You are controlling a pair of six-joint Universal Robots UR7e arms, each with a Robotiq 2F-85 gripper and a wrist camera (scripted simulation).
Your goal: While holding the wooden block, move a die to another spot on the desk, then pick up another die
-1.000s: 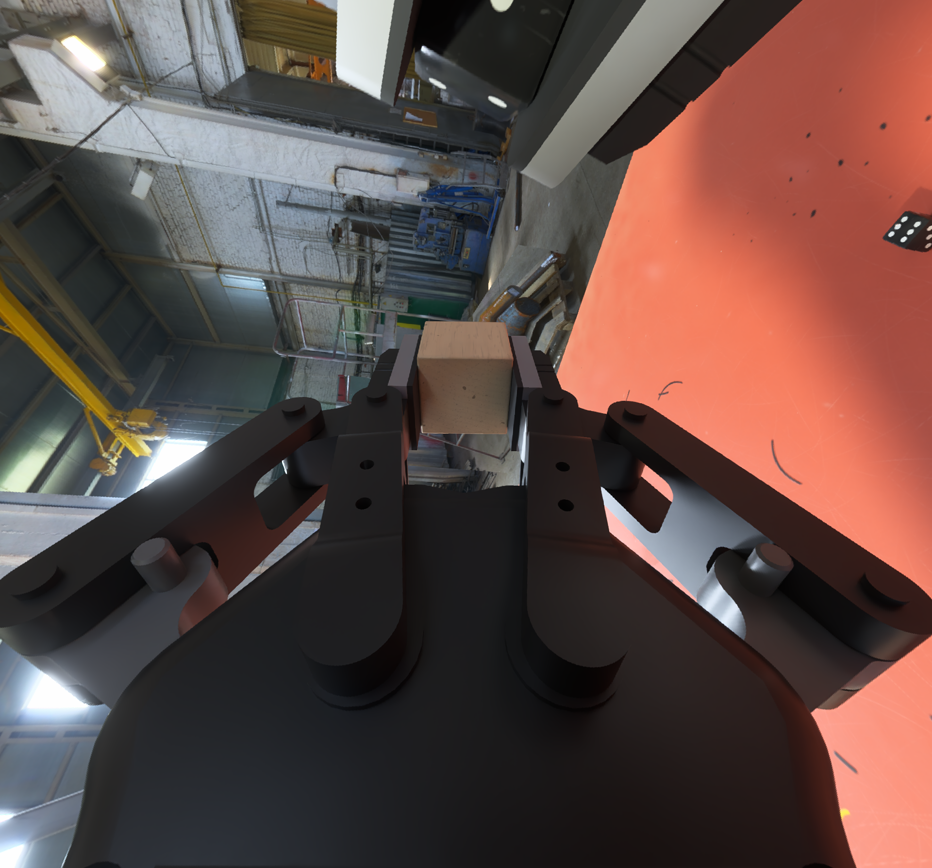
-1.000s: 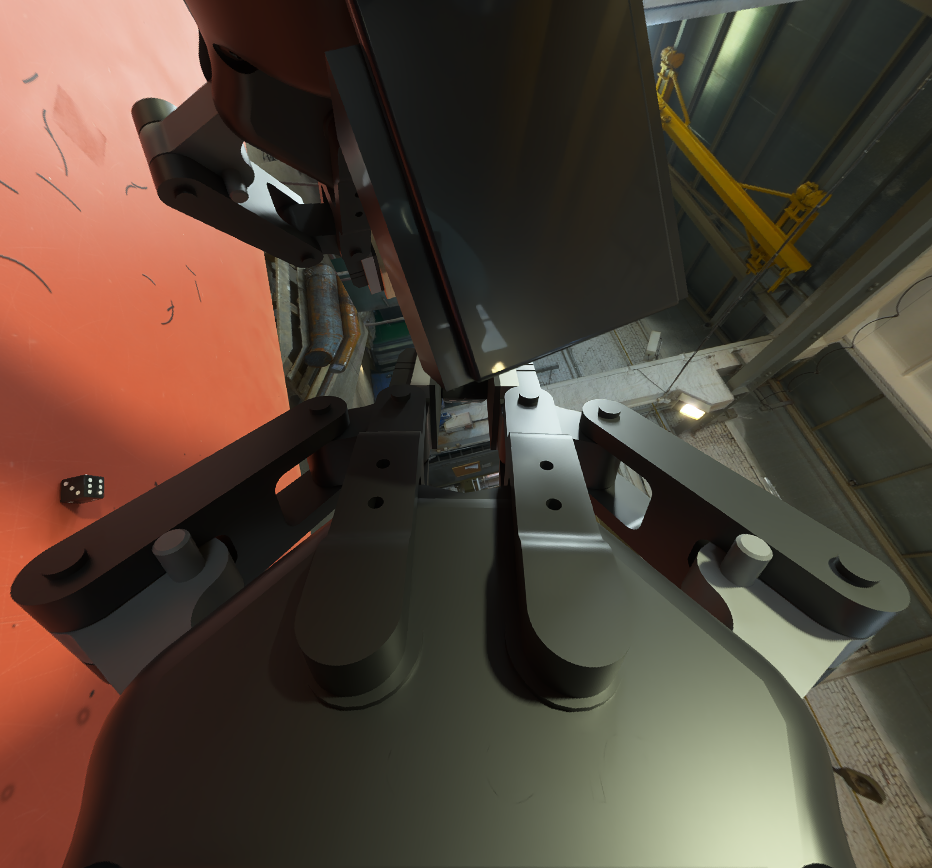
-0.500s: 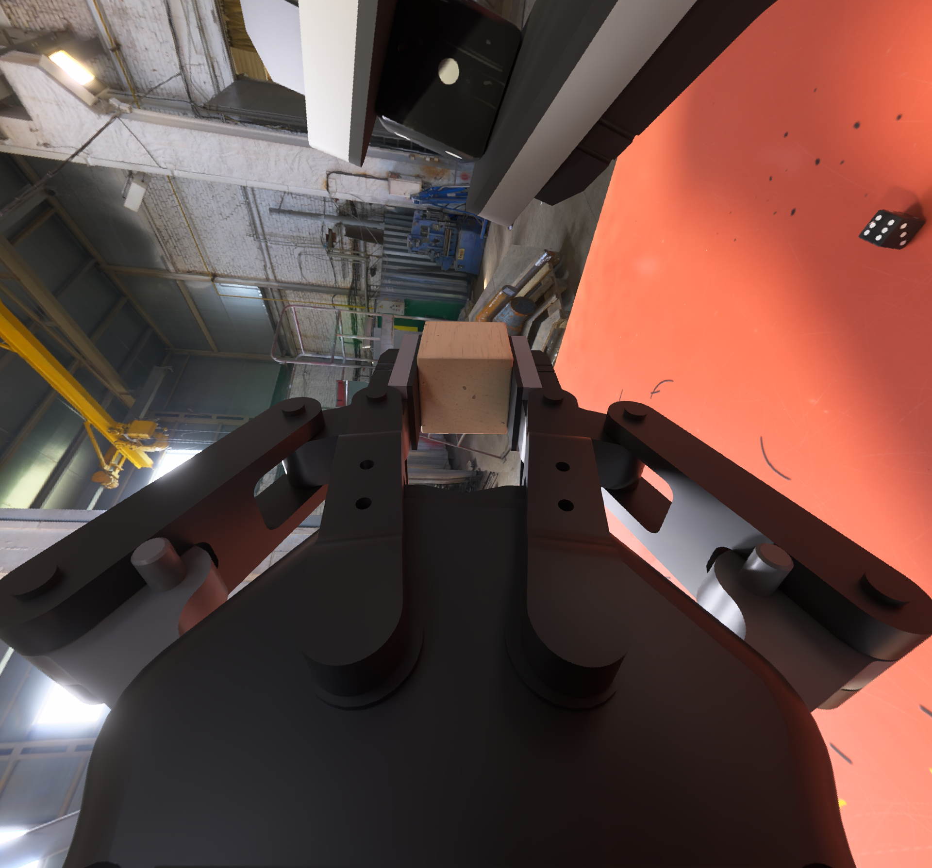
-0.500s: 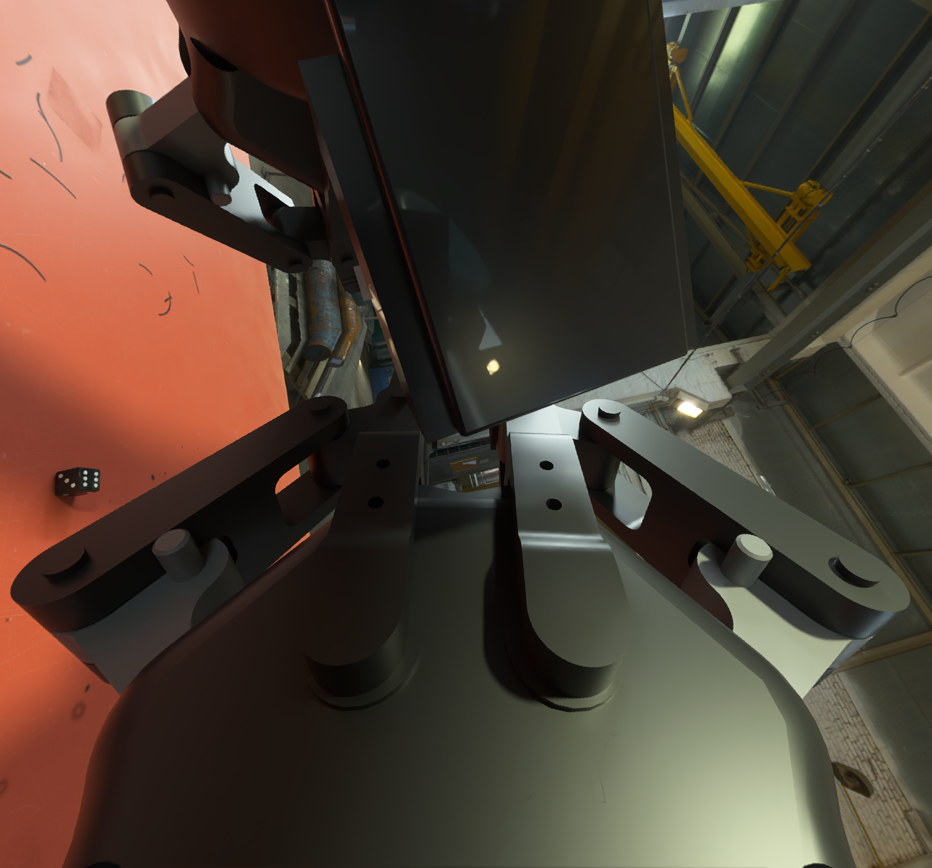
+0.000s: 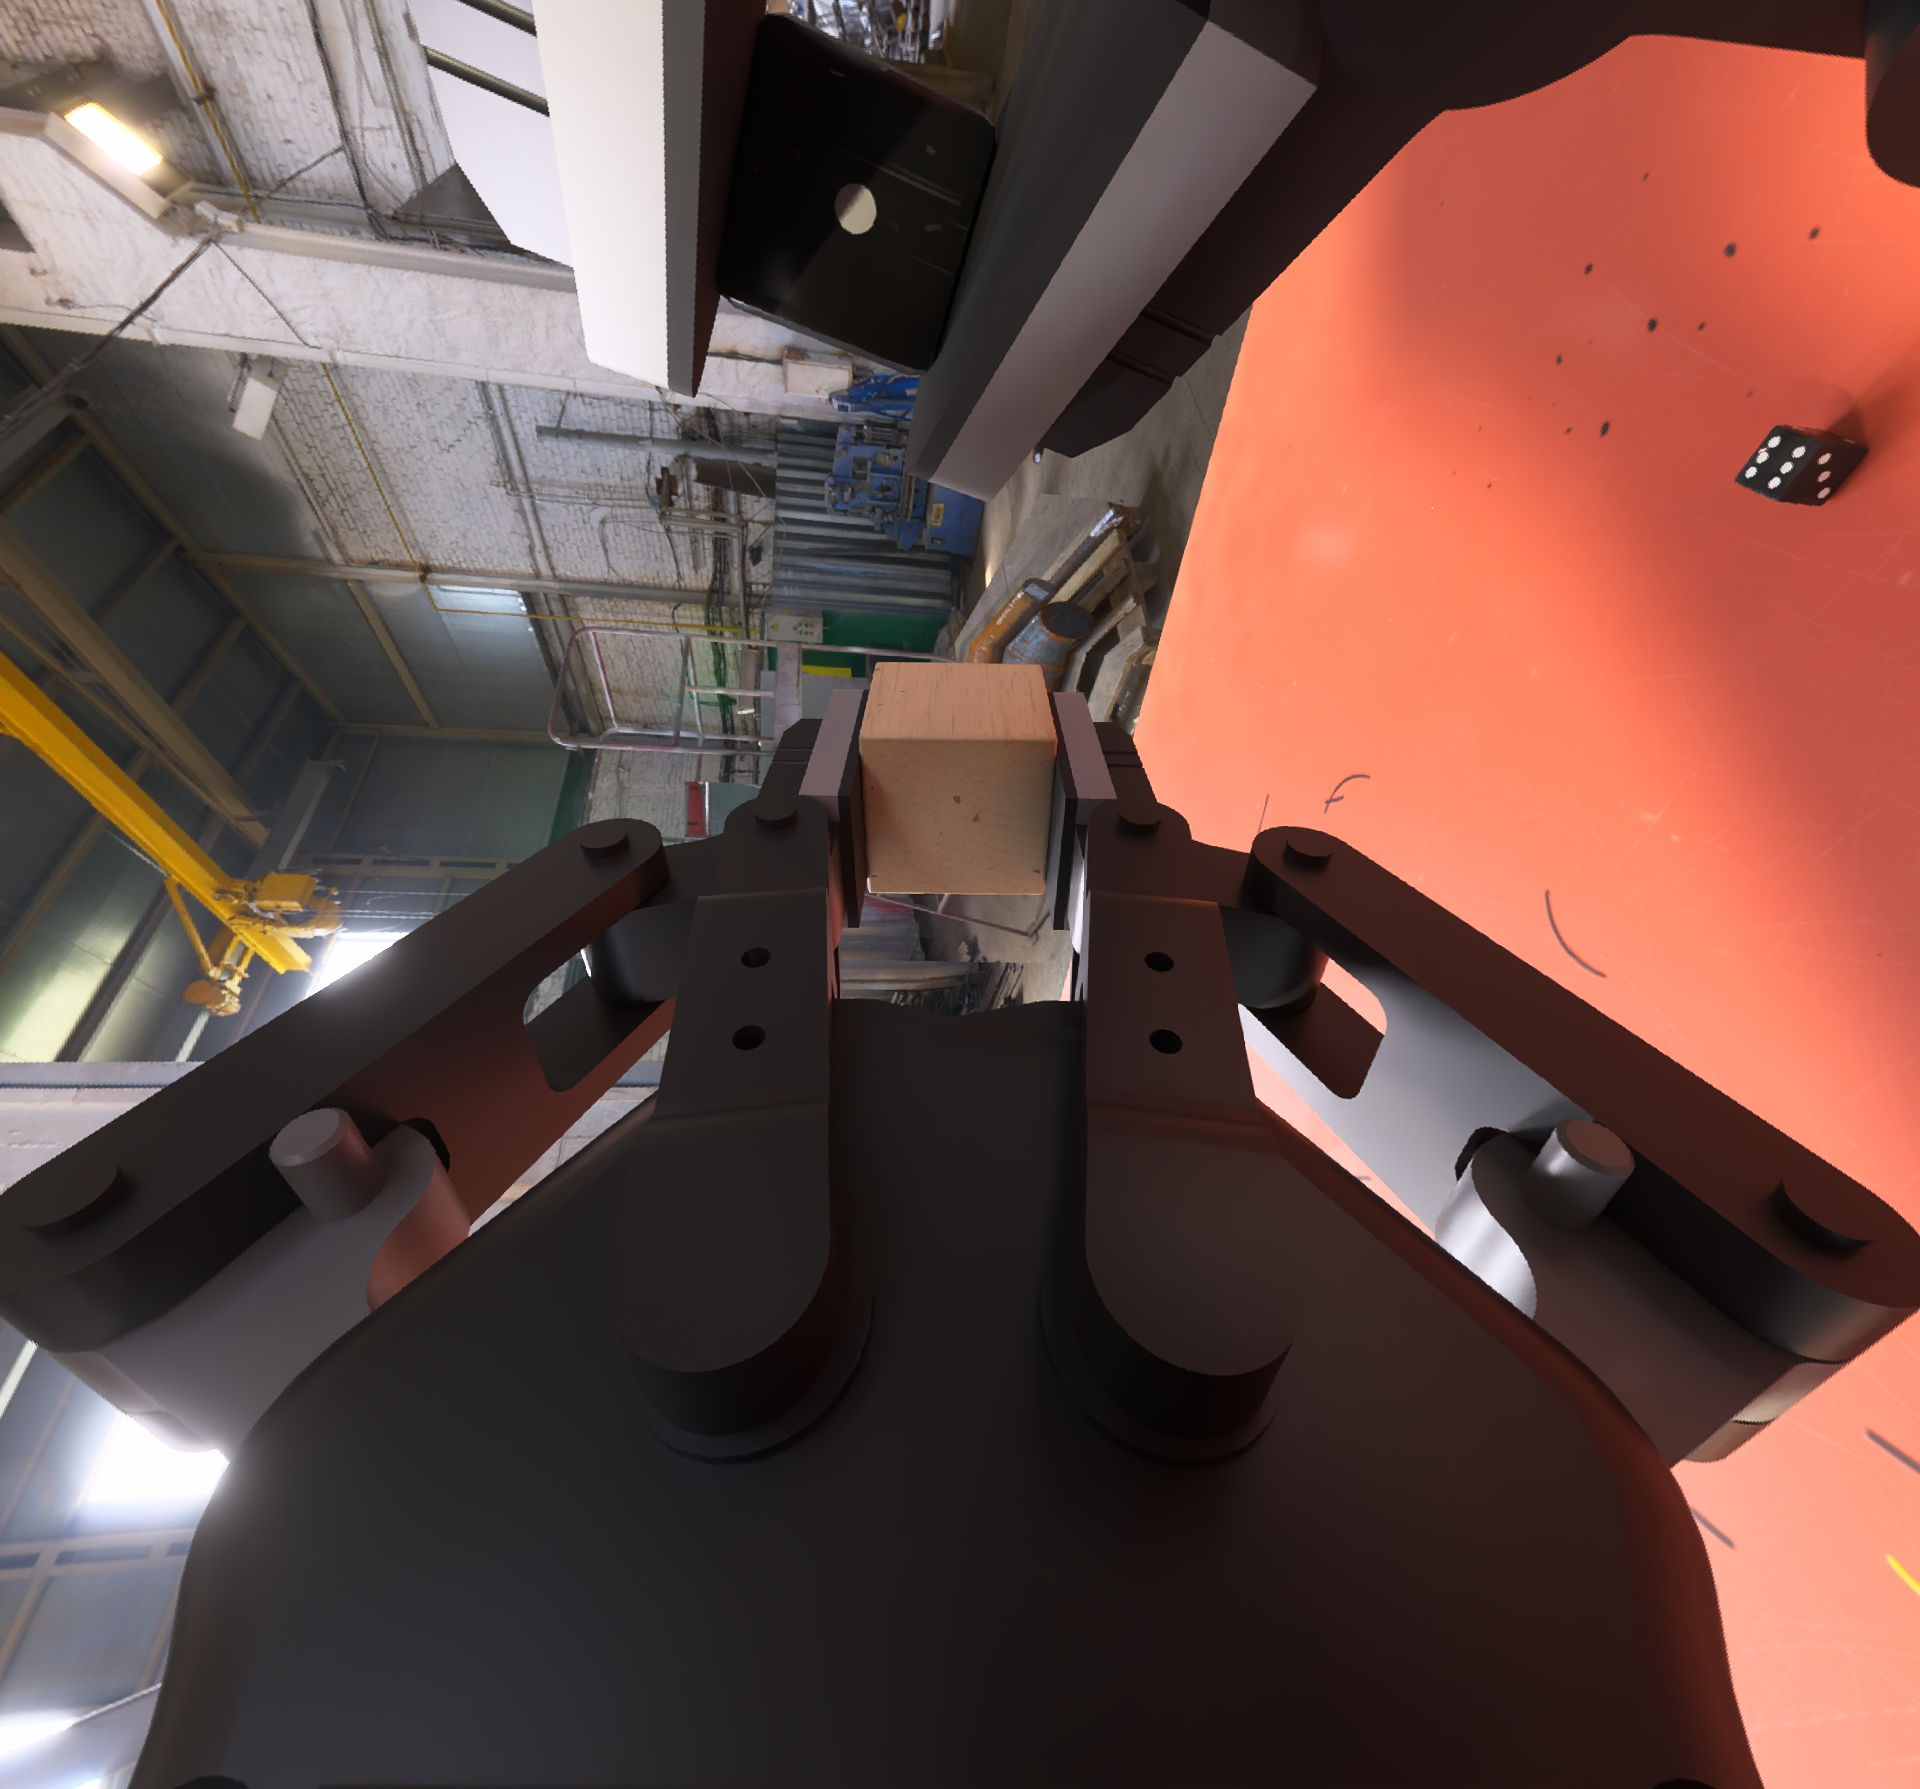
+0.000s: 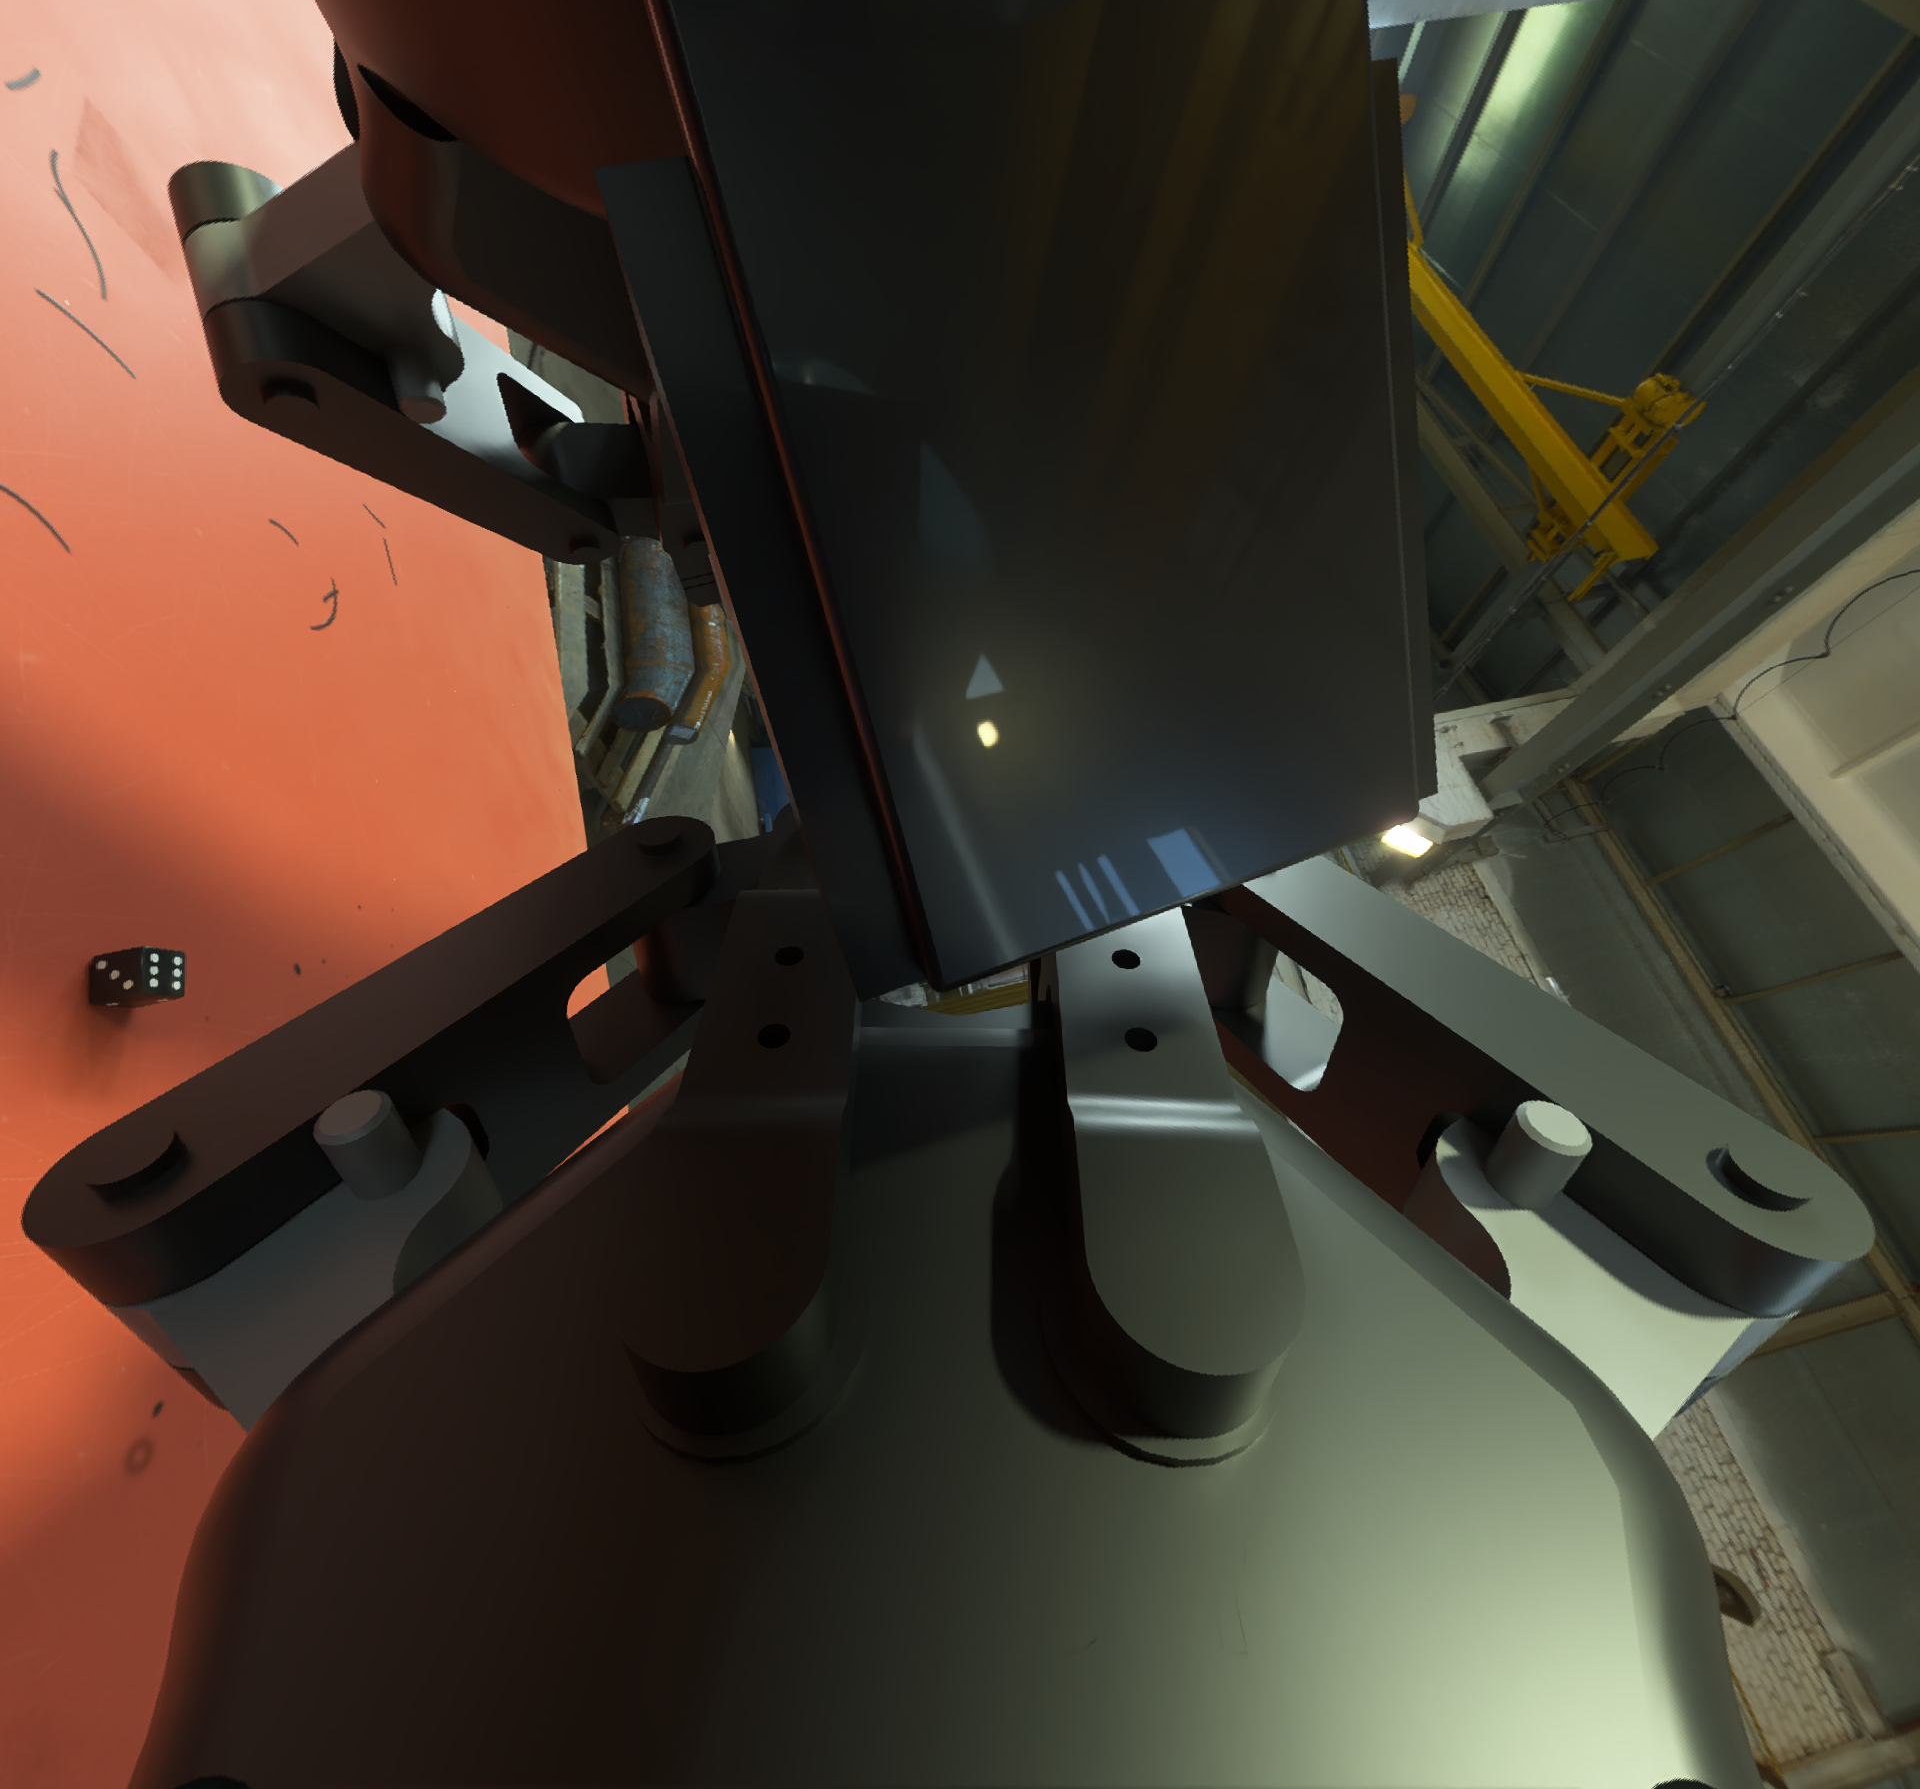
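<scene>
So the left gripper (image 5: 958, 783) has the wooden block (image 5: 956, 778) pinched right between its fingertip pads (image 5: 828, 771), one pad flat on each side face, block sitting square and level, held up off the orange desk (image 5: 1558, 700); the fingers are closed in only as far as the block's width lets them. Taking the block as the landmark: in the left wrist view a black die with white pips (image 5: 1801, 465) lies on the desk well off to the right of the block and further ahead, nothing touching it; a big dark and white piece of the other arm (image 5: 852, 201) hangs ahead of the block, filling the top of the view. The right gripper (image 6: 940, 950) is harder to read; a big dark flat panel of the other arm (image 6: 1039, 389) sits right over its fingertips, so I can't tell if they're closed or holding anything, though the finger links look drawn in close together. In the right wrist view a black die (image 6: 137, 977) rests on the desk (image 6: 260, 752) far to the left of that gripper, clear of everything; the block itself doesn't show there. No containers anywhere in either view, just scratch marks on the desk.
</scene>
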